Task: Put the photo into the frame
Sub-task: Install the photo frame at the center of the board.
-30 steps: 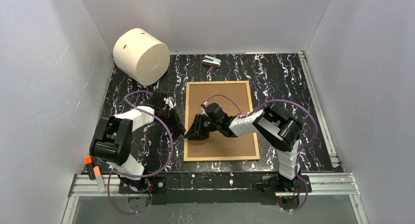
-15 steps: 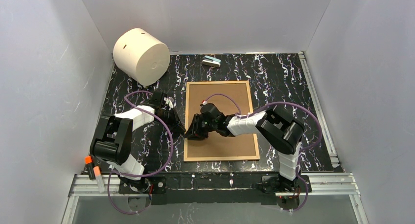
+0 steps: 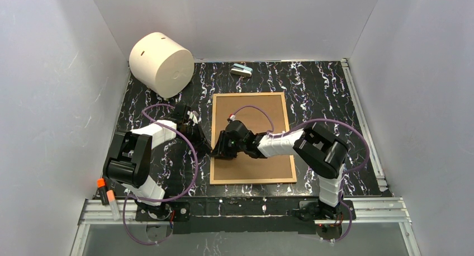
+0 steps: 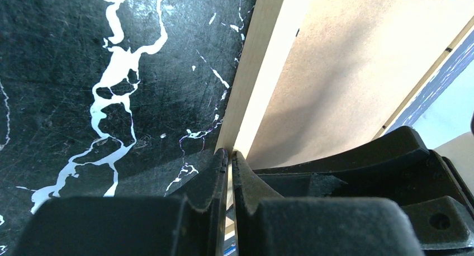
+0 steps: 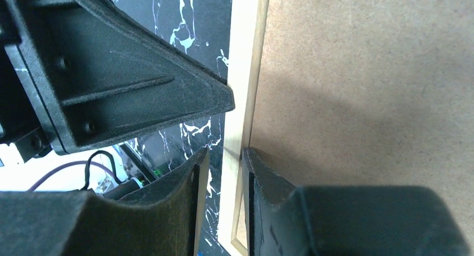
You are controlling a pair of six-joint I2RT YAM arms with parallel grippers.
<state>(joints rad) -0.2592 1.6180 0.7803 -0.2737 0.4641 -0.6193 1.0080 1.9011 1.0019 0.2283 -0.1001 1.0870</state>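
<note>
The frame [image 3: 257,108] lies flat on the black marbled table with its brown fibreboard back [image 5: 363,71] up and its thin light-wood edge [image 4: 262,60] around it. The photo is out of view. My left gripper [image 3: 208,150] is shut, its tips [image 4: 230,152] resting against the frame's left wooden edge from the outside. My right gripper [image 3: 219,152] reaches across the board to the same edge. It stands open [image 5: 223,151] astride the wooden rail, one finger on the board side and the other over the table, with a gap to the wood.
A large cream cylinder [image 3: 162,63] lies at the back left. A small pale block [image 3: 241,70] sits near the back wall. An orange-capped marker [image 3: 102,184] stands at the near left rail. White walls enclose three sides.
The right arm has stretched a little further left, bringing its gripper closer over the frame's left edge. The left arm has not moved.
</note>
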